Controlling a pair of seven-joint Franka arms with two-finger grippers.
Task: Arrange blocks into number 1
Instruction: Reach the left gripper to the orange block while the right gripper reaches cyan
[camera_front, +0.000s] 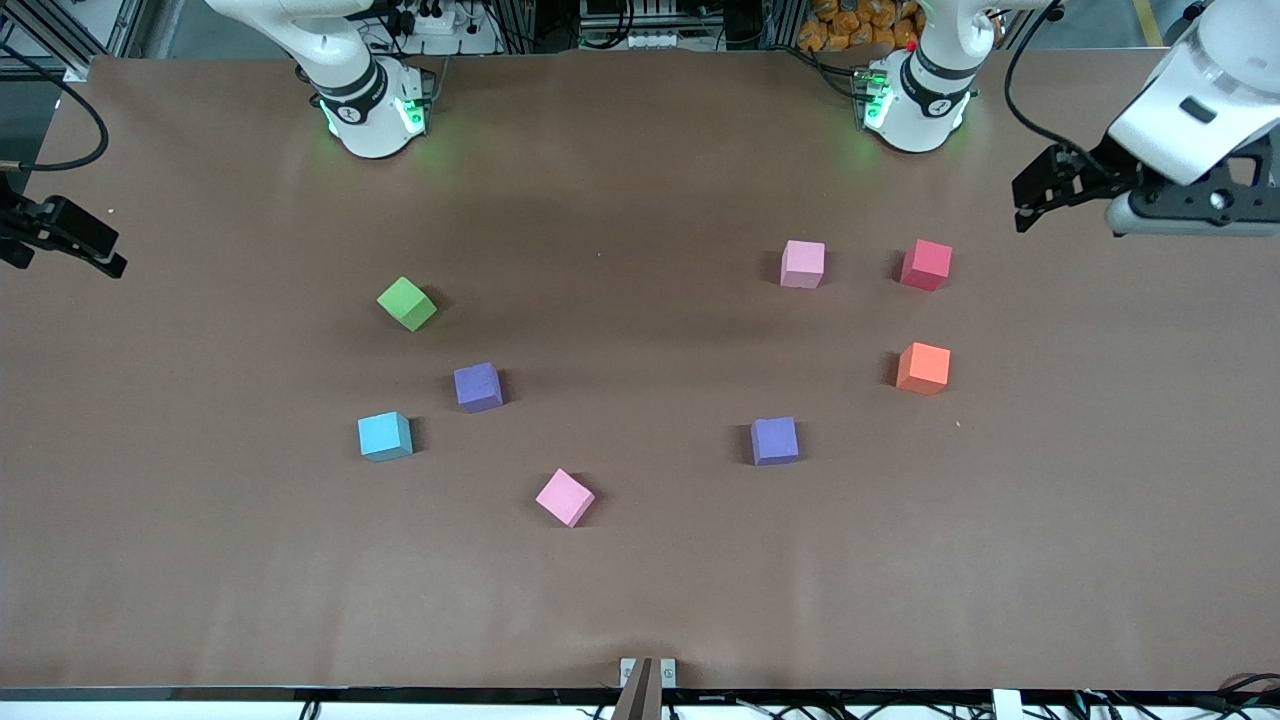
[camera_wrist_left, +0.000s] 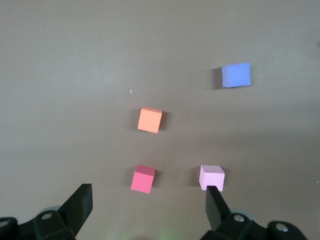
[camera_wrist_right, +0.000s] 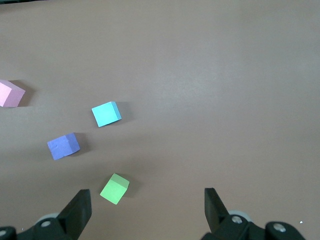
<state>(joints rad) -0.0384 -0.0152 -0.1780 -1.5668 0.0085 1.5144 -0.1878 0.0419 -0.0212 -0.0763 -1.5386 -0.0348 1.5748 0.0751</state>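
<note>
We see eight cubes lying singly on the brown worktop (camera_front: 640, 600), none touching another.

Toward the left arm's end:
- One pale pink cube (camera_front: 803, 264) sits beside the red cube (camera_front: 926, 265), the red one closer to that end.
- The orange cube (camera_front: 923, 368) lies nearer to the front camera than the red cube.
- One purple cube (camera_front: 775, 441) lies nearer still, toward the middle of the worktop.

The left wrist view shows the same four: pale pink (camera_wrist_left: 212, 177), red (camera_wrist_left: 143, 179), orange (camera_wrist_left: 150, 120) and purple (camera_wrist_left: 236, 75).

Toward the right arm's end:
- The green cube (camera_front: 407, 304) sits turned at an angle.
- The second purple cube (camera_front: 478, 387) lies nearer to the camera than the green one.
- The sky blue cube (camera_front: 385, 436) lies near it, nearer again to the camera.
- A second pink cube (camera_front: 565, 497), also turned, is the nearest of all to the camera, toward the middle.

The right wrist view shows green (camera_wrist_right: 114, 189), purple (camera_wrist_right: 63, 146), sky blue (camera_wrist_right: 106, 114) and the edge of the pink one (camera_wrist_right: 11, 93).

The left tool (camera_front: 1020, 205) hangs over the worktop's edge at the left arm's end, fingers (camera_wrist_left: 80, 202) spread apart, holding nothing. The right tool (camera_front: 95, 250) hangs over the edge at the right arm's end, fingers (camera_wrist_right: 79, 210) likewise apart and holding nothing.
</note>
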